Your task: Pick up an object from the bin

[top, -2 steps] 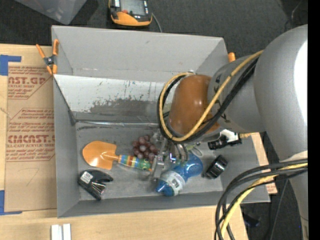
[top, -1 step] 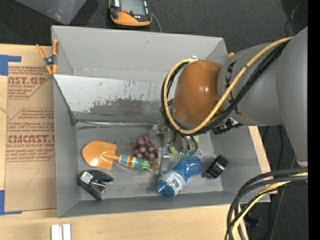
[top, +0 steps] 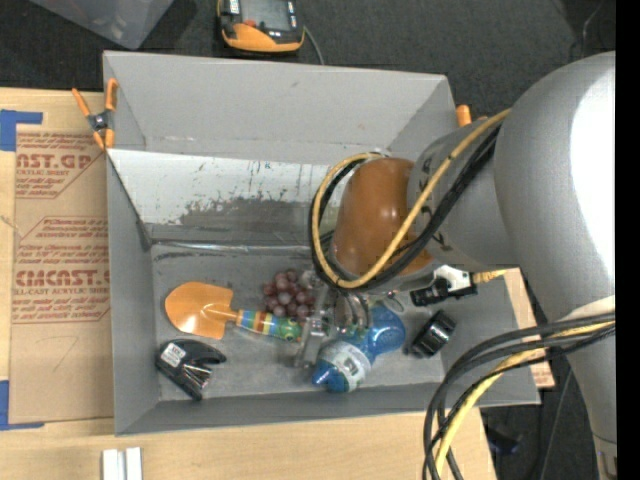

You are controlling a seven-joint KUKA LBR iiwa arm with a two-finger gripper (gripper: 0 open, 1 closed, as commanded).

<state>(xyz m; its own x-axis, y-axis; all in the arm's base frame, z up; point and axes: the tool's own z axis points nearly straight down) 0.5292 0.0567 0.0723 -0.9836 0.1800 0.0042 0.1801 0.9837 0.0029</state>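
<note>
Orange shovel point(top: 199, 310); axis left-right, blade left; claw point(top: 323, 336) at handle end

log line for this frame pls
gripper: low in bin, front middle | between: shovel handle end, blue item | nearby: grapes | grasp: cannot tell

Access from above was clear along the foot of the rear wall of the bin point(top: 250, 108) and in its left rear corner, where the floor lay bare. The middle of the floor was crowded. An orange toy shovel point(top: 200, 310), a bunch of dark grapes point(top: 288, 288) and a blue bottle point(top: 352, 356) lay close together, with the hand point(top: 325, 333) low among them. A black clip point(top: 188, 364) occupied the front left corner. The arm point(top: 560, 188) and its cables overhung the right side, above two small black items point(top: 432, 333).
</note>
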